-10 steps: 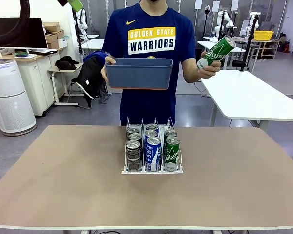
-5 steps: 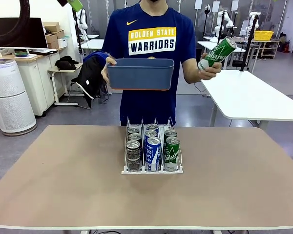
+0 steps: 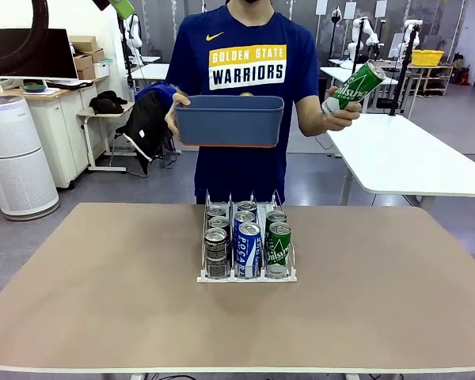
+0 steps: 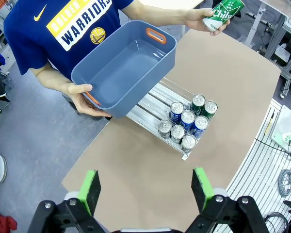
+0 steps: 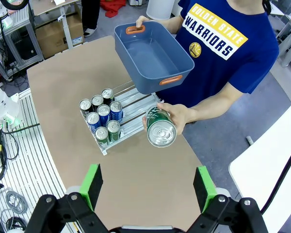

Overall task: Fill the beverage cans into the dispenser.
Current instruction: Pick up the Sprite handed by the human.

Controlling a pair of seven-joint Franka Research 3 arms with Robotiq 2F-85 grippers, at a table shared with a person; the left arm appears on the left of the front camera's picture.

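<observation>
Currently: dispenser [image 3: 246, 247] mid-surface [image 3: 103, 301], eight cans loaded, person's ninth green can [image 3: 350, 87] and empty tub [image 3: 228, 120] raised behind it for loading; above it, left end effector [image 4: 148, 189] open-jawed, right end effector [image 5: 148, 187] likewise, both holding nothing.

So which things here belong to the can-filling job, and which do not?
Job:
- clear plastic three-lane dispenser
- slim black, blue and green metal cans in the dispenser
- green can in the person's hand

Not job:
- blue-grey plastic tub
- white cylindrical appliance
</observation>
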